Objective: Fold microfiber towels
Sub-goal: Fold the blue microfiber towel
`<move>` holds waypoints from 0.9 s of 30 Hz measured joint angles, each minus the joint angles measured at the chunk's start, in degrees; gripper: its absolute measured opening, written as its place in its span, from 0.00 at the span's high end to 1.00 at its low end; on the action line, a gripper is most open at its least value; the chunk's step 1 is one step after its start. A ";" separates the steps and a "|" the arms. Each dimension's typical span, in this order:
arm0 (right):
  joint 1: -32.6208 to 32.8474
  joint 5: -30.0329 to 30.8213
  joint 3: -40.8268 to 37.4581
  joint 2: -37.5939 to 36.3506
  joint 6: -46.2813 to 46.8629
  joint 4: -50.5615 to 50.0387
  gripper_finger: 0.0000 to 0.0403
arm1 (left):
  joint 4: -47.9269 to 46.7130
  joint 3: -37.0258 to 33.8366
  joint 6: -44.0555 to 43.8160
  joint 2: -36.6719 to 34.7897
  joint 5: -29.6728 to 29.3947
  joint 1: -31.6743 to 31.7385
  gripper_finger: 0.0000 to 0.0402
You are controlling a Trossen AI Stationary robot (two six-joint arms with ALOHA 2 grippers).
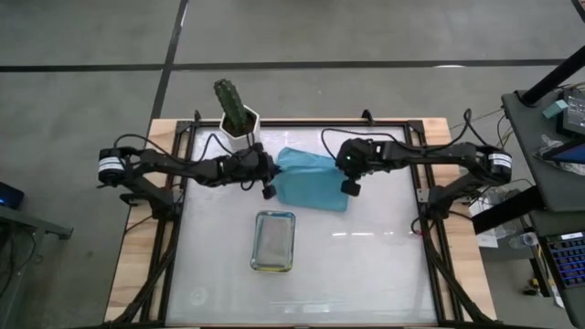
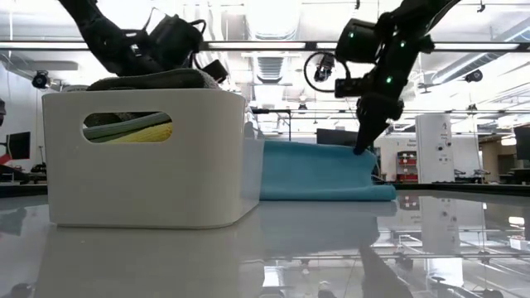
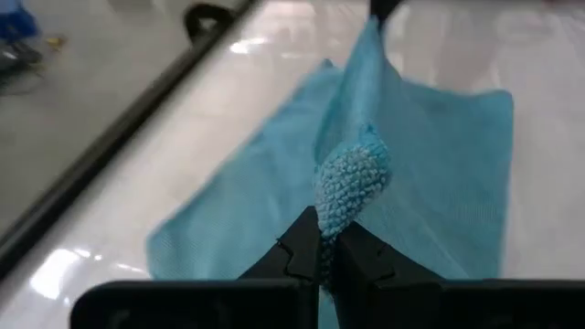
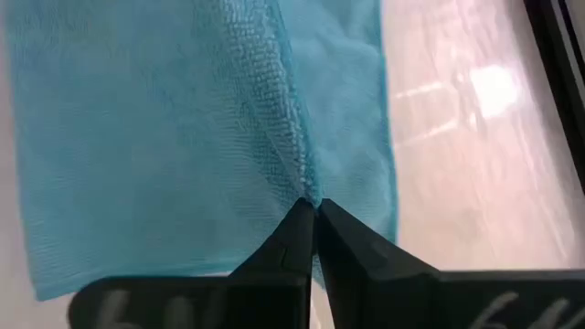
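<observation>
Yellow, green towels (image 2: 128, 128) in low-view tray (image 2: 149, 182)

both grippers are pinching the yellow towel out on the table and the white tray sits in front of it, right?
Not quite: the towel they pinch is light blue, not yellow, as the high view and both wrist views show. The left gripper and right gripper are each shut on an edge of it. A yellow cloth shows only inside the white tray, which does sit in front in the low view.
</observation>
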 joint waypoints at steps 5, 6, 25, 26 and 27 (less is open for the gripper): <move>-3.34 0.22 0.00 2.11 -0.07 0.01 0.98 | 6.09 0.04 0.22 2.30 -2.14 2.50 0.97; -3.76 0.30 0.00 2.50 -0.12 0.01 0.98 | 6.05 0.19 0.27 3.00 -2.30 3.04 0.96; -5.17 0.78 0.04 4.53 -1.65 2.05 0.98 | -5.19 5.63 -1.62 7.12 3.42 6.74 0.77; -5.17 0.78 0.04 4.72 -1.60 2.32 0.98 | -7.35 5.80 -1.61 6.38 3.42 6.75 0.74; -5.17 0.78 0.04 4.80 -1.60 2.63 0.98 | -9.11 5.80 -1.54 5.77 3.42 6.77 0.71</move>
